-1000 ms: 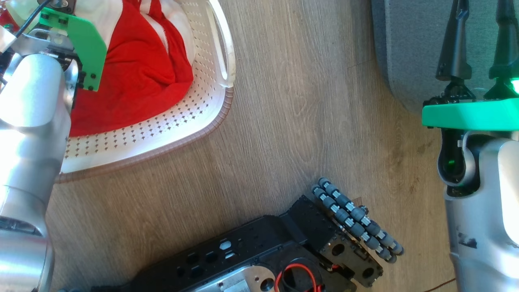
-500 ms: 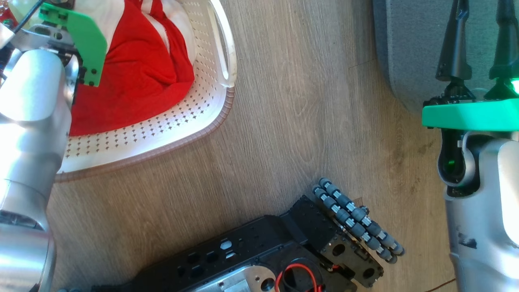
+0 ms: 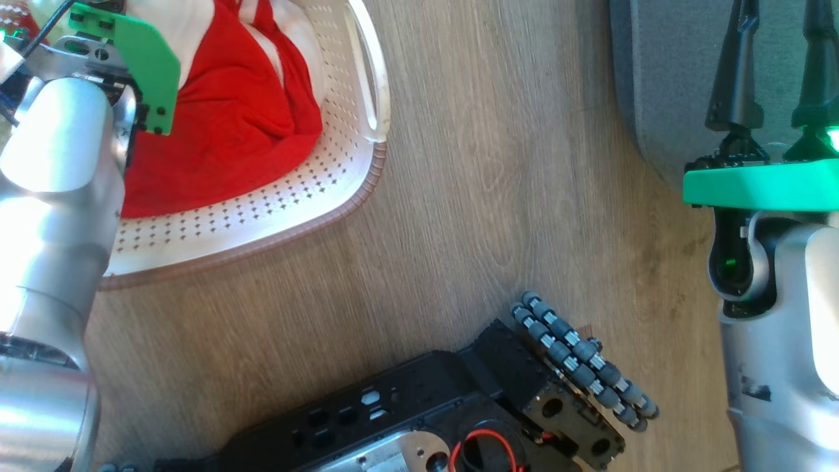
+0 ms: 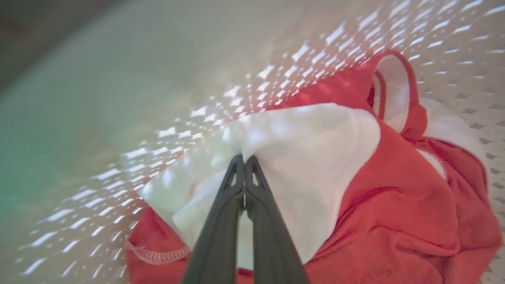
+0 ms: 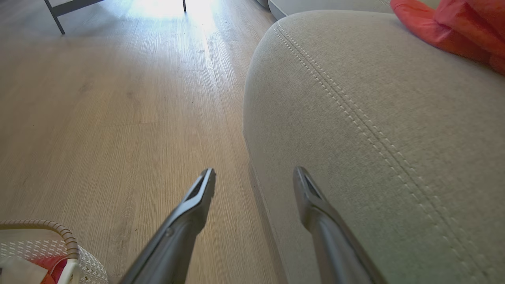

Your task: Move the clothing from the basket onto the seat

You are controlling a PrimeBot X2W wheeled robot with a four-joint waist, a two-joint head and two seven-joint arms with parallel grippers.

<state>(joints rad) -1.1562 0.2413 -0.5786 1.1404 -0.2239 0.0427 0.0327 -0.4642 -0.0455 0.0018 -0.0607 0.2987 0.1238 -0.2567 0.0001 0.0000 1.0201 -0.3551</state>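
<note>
In the basket (image 3: 295,203): left gripper (image 4: 244,158) pinched shut on the clothing (image 4: 394,205).
The pinch takes little cloth, white only; judged best to lift straight up, clear of the basket rim, before swinging to the seat (image 5: 375,118). Clothing lies crumpled, peaking at the pinch; no long axis readable. Right gripper (image 5: 254,177) stands wide, empty, well away from the basket.

Pale wood-grain plank floor (image 5: 118,98), bright sunlit glare (image 5: 165,8) at its far end, dark metal furniture legs (image 5: 55,17) nearby
</note>
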